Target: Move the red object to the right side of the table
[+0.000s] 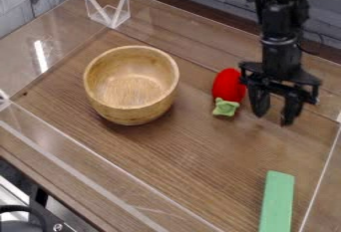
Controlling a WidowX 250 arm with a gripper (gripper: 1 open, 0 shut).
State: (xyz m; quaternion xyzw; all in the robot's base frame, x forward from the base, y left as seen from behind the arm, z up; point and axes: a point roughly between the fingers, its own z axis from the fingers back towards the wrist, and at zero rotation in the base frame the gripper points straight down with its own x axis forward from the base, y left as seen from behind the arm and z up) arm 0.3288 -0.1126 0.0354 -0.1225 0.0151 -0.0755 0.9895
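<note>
The red object [229, 84] is a small toy fruit with a green leafy end, lying on the brown wood-grain table [160, 146] right of centre. My gripper [276, 108] hangs just to its right, pointing down close to the tabletop. Its dark fingers [260, 103] are spread open with nothing between them. The left finger stands close beside the fruit; I cannot tell if it touches.
A wooden bowl [131, 84] sits left of the fruit. A flat light-green bar [277, 202] lies near the front right corner. A clear acrylic stand [107, 11] is at the back left. Low clear walls [332, 146] border the table.
</note>
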